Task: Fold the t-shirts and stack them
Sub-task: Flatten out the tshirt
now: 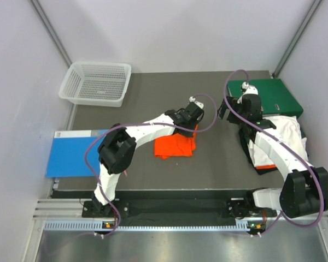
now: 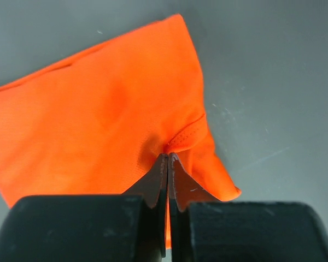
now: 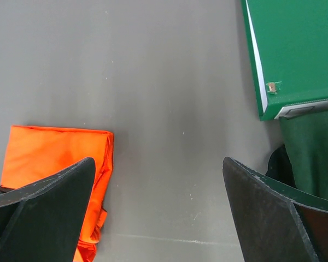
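A folded bright orange t-shirt (image 1: 175, 146) lies mid-table. My left gripper (image 1: 195, 124) sits at its far right corner. In the left wrist view the jaws (image 2: 168, 156) are shut on a pinch of the orange t-shirt (image 2: 98, 114) near a stitched hem. My right gripper (image 1: 227, 112) hovers to the right of it, open over bare table. The right wrist view shows nothing between the wide-apart fingers of that gripper (image 3: 158, 164), with the orange t-shirt (image 3: 54, 147) at the left. A pile with a white t-shirt (image 1: 288, 134) on top, orange and black edges showing beneath, lies under the right arm.
A green binder (image 1: 276, 95) lies at the back right, touching the pile; the right wrist view has the binder (image 3: 295, 49) at its upper right. A blue book (image 1: 71, 154) overhangs the left table edge. A white mesh basket (image 1: 95, 83) stands at the back left.
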